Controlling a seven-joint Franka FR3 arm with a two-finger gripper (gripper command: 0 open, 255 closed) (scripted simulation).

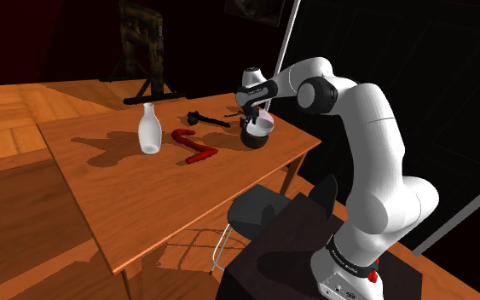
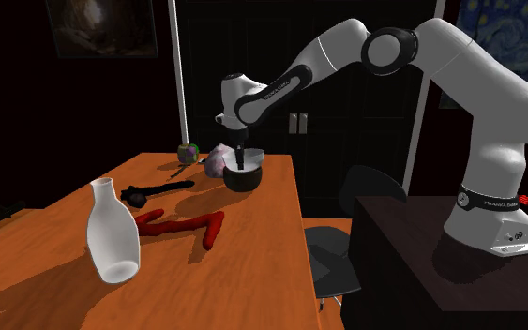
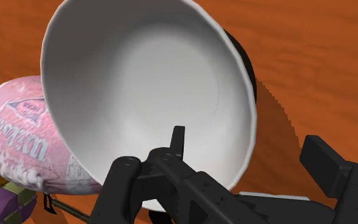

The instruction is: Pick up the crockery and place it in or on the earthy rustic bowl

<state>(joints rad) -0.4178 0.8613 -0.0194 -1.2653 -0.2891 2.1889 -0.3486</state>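
Note:
A white bowl [image 3: 152,95] lies tilted inside a dark bowl [image 3: 246,60] near the table's far edge. In the shoulder view the white bowl [image 1: 266,126] rests on the dark bowl [image 1: 253,140]. My black gripper [image 3: 250,149] hangs right over them, open. One finger [image 3: 176,145] is inside the white bowl and the other finger [image 3: 327,162] stands well outside its rim, neither pressing the wall. In the second exterior view the gripper [image 2: 241,156] dips into the white bowl [image 2: 252,157], which sits in the dark bowl [image 2: 244,180].
A pink printed packet [image 3: 25,133] and a green-purple cube [image 2: 188,152] lie right beside the bowls. A white vase [image 1: 149,130], a red curved piece [image 1: 195,147] and a black utensil [image 1: 208,119] are on the wooden table [image 1: 127,204]. A dark chair [image 1: 259,209] stands by the table.

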